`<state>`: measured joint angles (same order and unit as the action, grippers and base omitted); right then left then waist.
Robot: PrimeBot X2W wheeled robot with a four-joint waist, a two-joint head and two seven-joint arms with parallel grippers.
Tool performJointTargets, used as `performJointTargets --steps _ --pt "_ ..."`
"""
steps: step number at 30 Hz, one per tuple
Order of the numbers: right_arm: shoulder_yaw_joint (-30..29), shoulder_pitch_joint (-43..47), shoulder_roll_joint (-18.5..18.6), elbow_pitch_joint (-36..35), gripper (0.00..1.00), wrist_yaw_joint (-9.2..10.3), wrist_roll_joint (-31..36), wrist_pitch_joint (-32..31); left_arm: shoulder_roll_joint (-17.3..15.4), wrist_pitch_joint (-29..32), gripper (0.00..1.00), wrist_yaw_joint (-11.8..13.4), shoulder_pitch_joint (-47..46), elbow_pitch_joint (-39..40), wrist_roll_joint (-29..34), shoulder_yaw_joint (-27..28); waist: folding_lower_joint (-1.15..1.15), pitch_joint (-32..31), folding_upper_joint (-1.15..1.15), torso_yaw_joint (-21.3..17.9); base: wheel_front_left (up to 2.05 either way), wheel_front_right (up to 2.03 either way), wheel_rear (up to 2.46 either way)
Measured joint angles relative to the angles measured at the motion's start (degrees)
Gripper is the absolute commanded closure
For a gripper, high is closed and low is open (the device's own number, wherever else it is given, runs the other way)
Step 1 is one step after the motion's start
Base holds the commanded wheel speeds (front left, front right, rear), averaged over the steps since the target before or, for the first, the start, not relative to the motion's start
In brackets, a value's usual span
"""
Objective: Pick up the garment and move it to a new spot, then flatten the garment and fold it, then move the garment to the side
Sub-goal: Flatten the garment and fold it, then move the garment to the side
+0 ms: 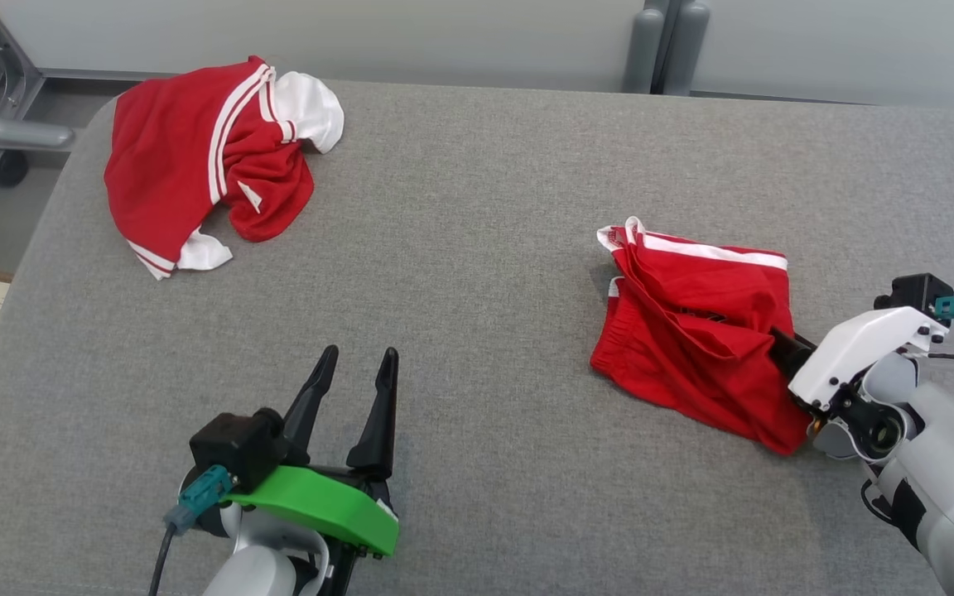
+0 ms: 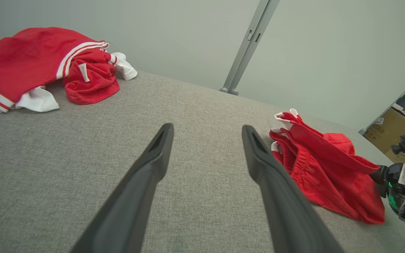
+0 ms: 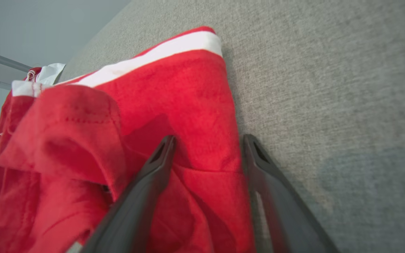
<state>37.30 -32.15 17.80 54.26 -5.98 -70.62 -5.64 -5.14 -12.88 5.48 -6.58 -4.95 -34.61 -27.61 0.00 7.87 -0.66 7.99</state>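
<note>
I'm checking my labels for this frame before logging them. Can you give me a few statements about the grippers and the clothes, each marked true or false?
1. The left gripper is open over bare table. True.
2. The right gripper is shut on the shorts. False: its jaws stand open, with the fingers pushed in at the shorts' edge.
3. The shorts and the red-and-white top lie touching. False: they are well apart, the top at the far left and the shorts on the right.
4. The shorts are bunched up rather than spread flat. True.
</note>
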Motion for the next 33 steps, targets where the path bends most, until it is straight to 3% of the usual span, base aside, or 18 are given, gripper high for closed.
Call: performJointTargets --steps 10,11,12,13,15,22,33 --pt "-0.1 -0.3 0.0 1.3 0.0 -0.08 -0.6 -0.6 -0.4 0.5 0.0 0.0 0.0 0.3 0.1 0.0 0.0 0.5 0.0 0.1 0.0 0.0 0.0" --pt "0.0 -0.3 0.0 1.2 0.06 -0.25 -0.6 -0.8 -0.5 0.5 0.0 0.0 0.0 0.3 0.1 0.0 0.0 0.6 0.0 0.1 0.0 0.0 0.0" --pt "0.0 -0.4 0.0 1.2 0.41 -0.55 -0.6 -1.0 -0.7 0.5 0.0 0.0 0.0 0.3 0.1 0.0 0.0 0.7 0.0 0.2 0.0 0.0 0.0" --pt "0.0 -0.5 -0.2 1.1 0.56 -0.56 -0.6 -1.0 -0.9 0.8 0.0 0.0 0.0 0.3 0.1 0.0 0.0 0.8 0.0 0.2 0.0 0.0 0.0" --pt "0.0 -0.6 -0.3 0.9 1.0 -0.56 -0.6 -0.9 -0.9 0.8 0.0 0.0 0.0 0.4 0.1 0.0 0.0 0.9 0.0 0.2 0.0 0.0 0.0" --pt "1.6 -1.9 0.0 0.0 1.0 -0.66 0.9 0.6 -0.9 0.8 0.0 0.1 -0.1 0.4 0.1 1.3 0.0 0.9 0.0 -0.2 0.0 0.0 0.0" --pt "4.4 -6.6 5.3 -4.1 1.0 -1.08 5.6 2.3 -0.8 0.4 0.0 0.1 0.0 0.2 0.0 2.2 0.0 -0.8 0.0 -3.4 0.0 0.0 0.0"
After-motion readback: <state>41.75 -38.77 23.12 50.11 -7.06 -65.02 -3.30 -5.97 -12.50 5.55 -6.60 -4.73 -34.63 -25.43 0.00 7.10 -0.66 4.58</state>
